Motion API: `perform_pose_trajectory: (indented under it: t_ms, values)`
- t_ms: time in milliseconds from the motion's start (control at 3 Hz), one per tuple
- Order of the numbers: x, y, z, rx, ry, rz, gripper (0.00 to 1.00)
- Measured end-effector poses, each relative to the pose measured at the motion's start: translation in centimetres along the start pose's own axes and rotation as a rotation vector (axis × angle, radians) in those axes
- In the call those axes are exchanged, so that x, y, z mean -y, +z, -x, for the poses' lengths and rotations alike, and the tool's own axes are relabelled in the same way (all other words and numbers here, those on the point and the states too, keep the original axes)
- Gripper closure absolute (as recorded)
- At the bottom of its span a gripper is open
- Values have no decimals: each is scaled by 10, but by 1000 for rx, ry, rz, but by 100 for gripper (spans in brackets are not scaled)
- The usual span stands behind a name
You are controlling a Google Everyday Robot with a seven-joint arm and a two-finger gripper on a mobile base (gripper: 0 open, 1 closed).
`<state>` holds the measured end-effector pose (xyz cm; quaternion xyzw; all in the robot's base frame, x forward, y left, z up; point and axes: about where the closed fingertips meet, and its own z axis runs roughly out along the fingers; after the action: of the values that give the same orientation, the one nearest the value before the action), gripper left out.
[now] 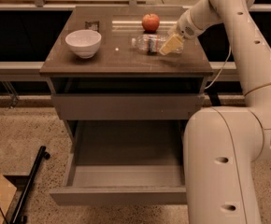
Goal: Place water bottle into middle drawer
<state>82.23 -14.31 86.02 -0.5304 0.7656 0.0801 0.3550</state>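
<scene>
Grasping looks like the step in hand: the gripper (171, 44) sits low at the right end of the water bottle (146, 43), and I cannot tell whether it has closed on it. A sound hold should, I judge, cross the ribbed body squarely, since a round bottle may roll. The bottle lies on its side on the surface (126, 62), just in front of the apple (150, 22), long axis left to right, cap pointing left toward the bowl (83, 42). The middle drawer (121, 196) stands pulled open below.
</scene>
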Motion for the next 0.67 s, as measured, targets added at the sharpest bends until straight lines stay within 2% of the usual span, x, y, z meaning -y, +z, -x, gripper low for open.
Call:
perform_pose_trajectory:
  t_ms: [667]
  values:
    - [-3, 10, 0, -2, 1, 12, 86]
